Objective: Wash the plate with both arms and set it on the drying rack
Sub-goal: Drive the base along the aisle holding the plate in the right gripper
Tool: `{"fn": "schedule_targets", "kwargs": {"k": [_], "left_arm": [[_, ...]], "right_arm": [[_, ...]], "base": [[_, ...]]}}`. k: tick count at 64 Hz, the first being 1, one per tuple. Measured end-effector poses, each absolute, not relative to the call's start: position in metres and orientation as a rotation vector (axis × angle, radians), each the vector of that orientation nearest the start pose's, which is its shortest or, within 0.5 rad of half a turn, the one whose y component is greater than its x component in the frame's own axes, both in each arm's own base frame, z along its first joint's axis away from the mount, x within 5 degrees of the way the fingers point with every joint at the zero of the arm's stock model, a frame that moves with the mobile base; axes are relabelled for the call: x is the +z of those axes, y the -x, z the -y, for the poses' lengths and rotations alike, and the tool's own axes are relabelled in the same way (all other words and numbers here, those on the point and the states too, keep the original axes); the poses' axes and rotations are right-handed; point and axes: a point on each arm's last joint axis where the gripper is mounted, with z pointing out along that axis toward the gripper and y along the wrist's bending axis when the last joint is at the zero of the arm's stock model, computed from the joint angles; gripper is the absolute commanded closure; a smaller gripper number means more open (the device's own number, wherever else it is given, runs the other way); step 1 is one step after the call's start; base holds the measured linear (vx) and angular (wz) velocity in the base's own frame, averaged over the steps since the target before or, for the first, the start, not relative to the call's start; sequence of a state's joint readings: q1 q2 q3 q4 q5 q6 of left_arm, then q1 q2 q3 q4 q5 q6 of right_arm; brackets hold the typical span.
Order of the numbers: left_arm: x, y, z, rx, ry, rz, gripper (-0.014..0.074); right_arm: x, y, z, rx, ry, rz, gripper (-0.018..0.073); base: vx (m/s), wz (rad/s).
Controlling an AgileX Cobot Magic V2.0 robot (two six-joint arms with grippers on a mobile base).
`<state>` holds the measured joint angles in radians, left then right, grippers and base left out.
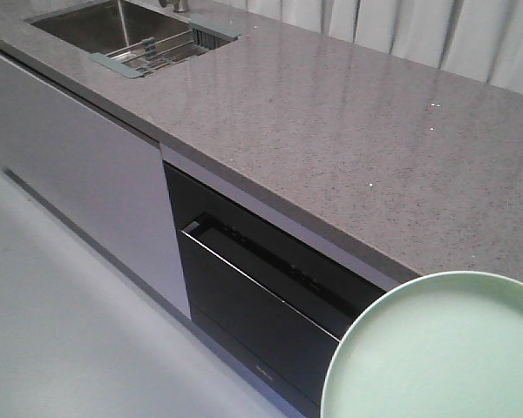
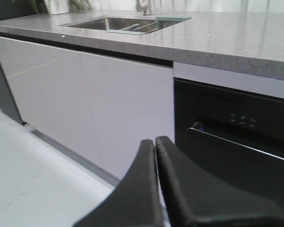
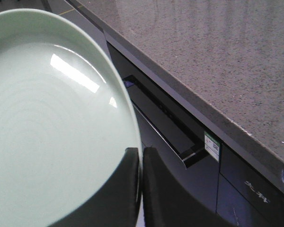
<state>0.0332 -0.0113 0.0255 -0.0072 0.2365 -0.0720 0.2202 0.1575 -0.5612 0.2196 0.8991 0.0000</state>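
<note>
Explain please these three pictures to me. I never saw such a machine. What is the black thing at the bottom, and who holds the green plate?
It is a robot with two arms, each carrying its own camera. One picture looks from the front over the grey countertop toward the sink, where the drying rack sits. The other two look along the arms. The black shapes are the jaws. The right gripper is shut on the rim of the plate. The left gripper is shut and holds nothing.

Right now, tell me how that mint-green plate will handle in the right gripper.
The plate looks rigid and probably ceramic, so likely breakable if dropped. Its glossy glaze throws highlights, so it may be slippery. The right gripper fingers pinch only its rim, so its weight could lever it loose.
</note>
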Motion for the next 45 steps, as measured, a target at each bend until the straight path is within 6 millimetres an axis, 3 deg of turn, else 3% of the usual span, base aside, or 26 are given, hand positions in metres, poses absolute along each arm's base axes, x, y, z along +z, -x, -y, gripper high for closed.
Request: {"fn": "schedule_targets", "kwargs": {"k": [45], "left_arm": [[0.1837,-0.0554,-0.0017,-0.035,0.096,-1.732,0.0603]], "right_arm": [[0.3083,-0.0168,-0.0197,0.402,0.194,-1.974,0.0561]], "base": [[0.0,0.39]]}}
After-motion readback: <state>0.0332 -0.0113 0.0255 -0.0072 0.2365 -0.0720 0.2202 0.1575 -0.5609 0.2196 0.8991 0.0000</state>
